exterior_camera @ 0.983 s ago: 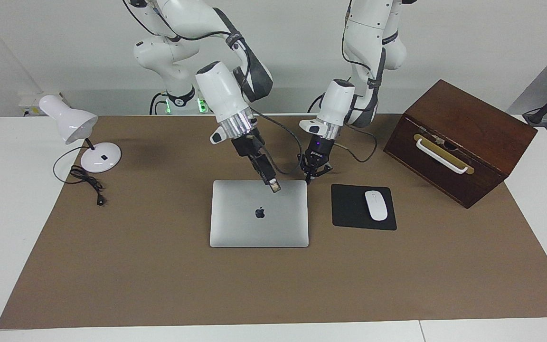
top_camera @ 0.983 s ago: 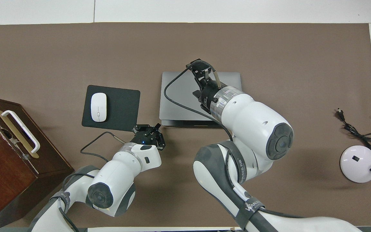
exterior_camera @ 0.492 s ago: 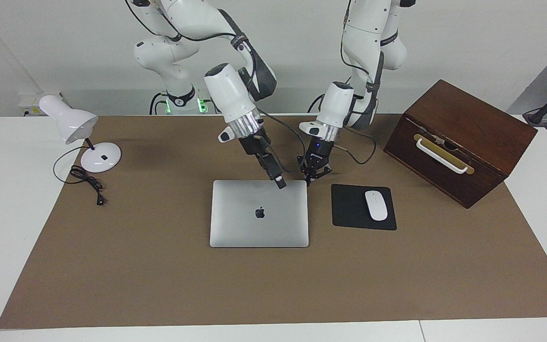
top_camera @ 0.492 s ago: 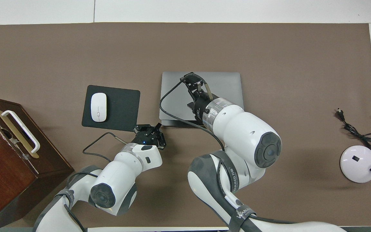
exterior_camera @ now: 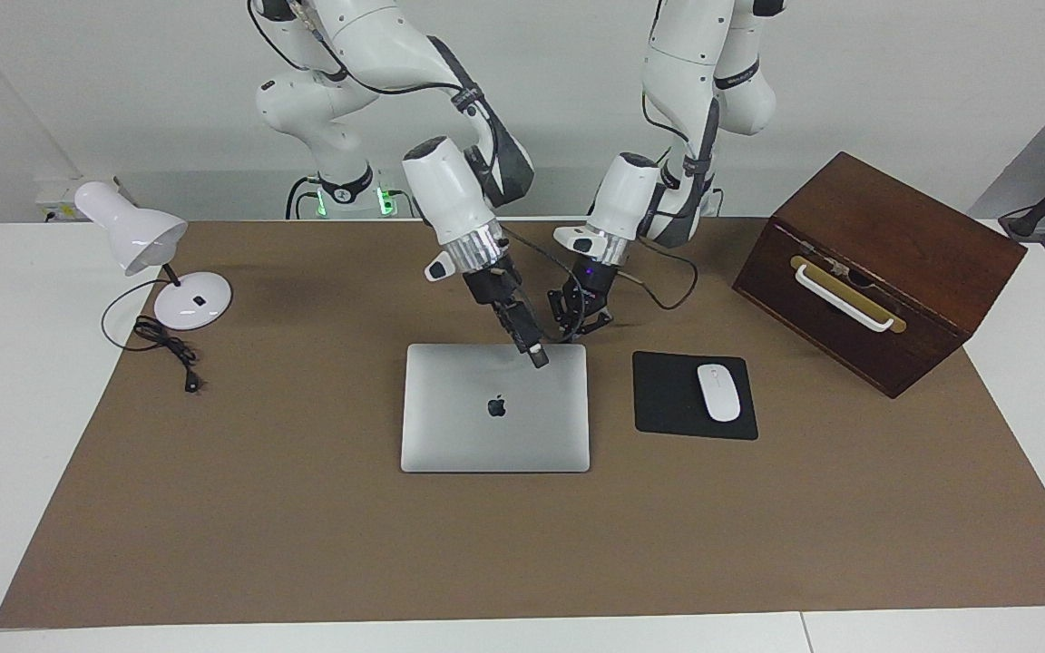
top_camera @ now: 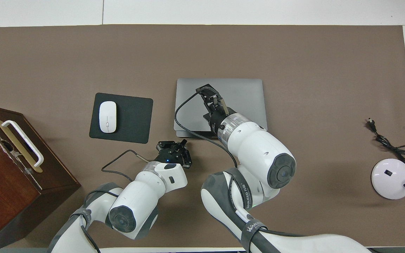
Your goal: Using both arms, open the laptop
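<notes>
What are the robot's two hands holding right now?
Nothing. The left gripper is shut and empty, just off the laptop's edge nearest the robots. The right gripper hangs over the closed lid, gripping nothing.

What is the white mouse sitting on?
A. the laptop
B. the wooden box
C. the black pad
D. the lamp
C: the mouse lies on the black pad, beside the closed laptop, toward the left arm's end of the table.
</notes>
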{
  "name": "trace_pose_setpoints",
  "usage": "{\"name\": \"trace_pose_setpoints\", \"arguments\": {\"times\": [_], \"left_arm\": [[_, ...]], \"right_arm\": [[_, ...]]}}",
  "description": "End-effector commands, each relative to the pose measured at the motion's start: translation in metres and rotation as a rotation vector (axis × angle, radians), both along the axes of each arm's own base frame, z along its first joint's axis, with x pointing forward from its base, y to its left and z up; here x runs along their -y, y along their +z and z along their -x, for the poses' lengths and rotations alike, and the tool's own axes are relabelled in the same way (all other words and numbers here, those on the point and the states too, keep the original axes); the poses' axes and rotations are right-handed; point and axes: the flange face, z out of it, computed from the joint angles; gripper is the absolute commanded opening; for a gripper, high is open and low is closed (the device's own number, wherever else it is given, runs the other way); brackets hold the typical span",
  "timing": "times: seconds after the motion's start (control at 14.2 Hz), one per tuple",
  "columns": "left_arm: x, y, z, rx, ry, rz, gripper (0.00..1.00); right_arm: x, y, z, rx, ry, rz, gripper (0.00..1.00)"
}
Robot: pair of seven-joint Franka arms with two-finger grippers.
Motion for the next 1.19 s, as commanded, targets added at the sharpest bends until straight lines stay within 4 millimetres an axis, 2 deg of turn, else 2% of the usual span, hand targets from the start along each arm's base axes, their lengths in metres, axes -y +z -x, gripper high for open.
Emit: {"name": "trace_pose_setpoints", "arguments": {"times": [0.0, 0.14, 0.7, 1.12], "left_arm": [[0.004, -0.001, -0.003, 0.009, 0.017, 0.015, 0.00], [0.007, -0.006, -0.005, 0.007, 0.013, 0.011, 0.00], [0.010, -0.015, -0.013, 0.003, 0.012, 0.002, 0.00], [0.010, -0.016, -0.017, 0.004, 0.016, 0.001, 0.00]], "right_arm": [[-0.005, -0.010, 0.015, 0.003, -0.019, -0.016, 1.00], [-0.004, -0.017, 0.024, -0.001, -0.029, -0.019, 1.00], [0.013, -0.018, 0.061, -0.042, -0.026, -0.007, 1.00], [0.026, -0.025, 0.072, -0.053, -0.027, 0.015, 1.00]]}}
